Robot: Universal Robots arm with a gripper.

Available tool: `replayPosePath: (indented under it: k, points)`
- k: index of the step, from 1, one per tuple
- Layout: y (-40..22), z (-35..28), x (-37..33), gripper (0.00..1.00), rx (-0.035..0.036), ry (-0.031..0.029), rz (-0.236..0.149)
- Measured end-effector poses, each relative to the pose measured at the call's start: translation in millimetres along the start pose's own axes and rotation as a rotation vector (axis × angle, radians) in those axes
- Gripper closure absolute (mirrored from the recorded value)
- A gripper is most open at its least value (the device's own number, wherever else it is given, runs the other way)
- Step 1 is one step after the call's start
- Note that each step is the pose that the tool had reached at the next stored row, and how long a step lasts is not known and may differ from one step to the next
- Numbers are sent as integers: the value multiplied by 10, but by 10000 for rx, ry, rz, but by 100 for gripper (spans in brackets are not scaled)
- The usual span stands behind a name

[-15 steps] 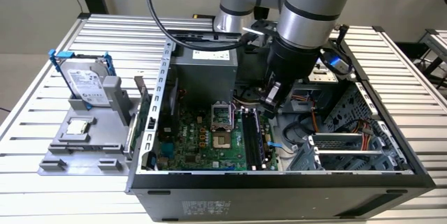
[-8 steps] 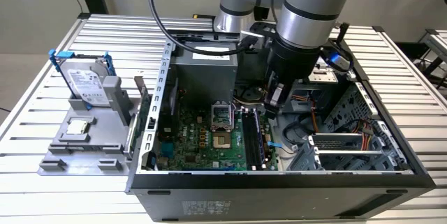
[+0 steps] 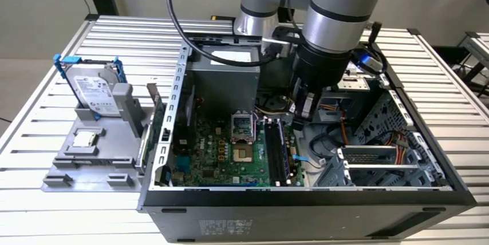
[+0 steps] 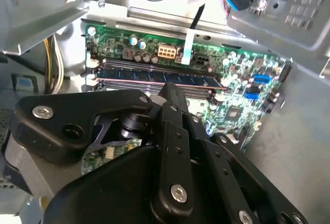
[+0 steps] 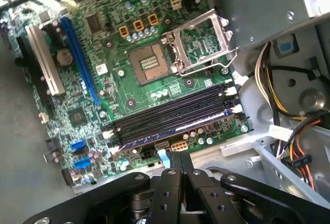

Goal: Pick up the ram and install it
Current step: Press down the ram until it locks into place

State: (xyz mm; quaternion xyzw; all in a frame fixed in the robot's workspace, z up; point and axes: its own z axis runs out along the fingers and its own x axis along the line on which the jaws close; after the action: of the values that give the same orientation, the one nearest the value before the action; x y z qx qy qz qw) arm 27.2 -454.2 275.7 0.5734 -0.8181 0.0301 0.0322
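ram (image 5: 170,126) seated in slot | gripper (image 5: 181,162) jaws clenched, empty, just beside | risk: incomplete latching if pressed unevenly

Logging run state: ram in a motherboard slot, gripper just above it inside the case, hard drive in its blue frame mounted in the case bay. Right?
One thing is off: the hard drive is not in the case. In the exterior view it stands on the grey fixture on the table, at that view's left. The rest holds: the ram lies in a slot, with the gripper just above.
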Motion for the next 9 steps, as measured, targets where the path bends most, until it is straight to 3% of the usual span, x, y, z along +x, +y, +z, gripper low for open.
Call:
replayPosePath:
  k: [9]
  points:
    - [32, 9, 11, 100, 85, 4, -897]
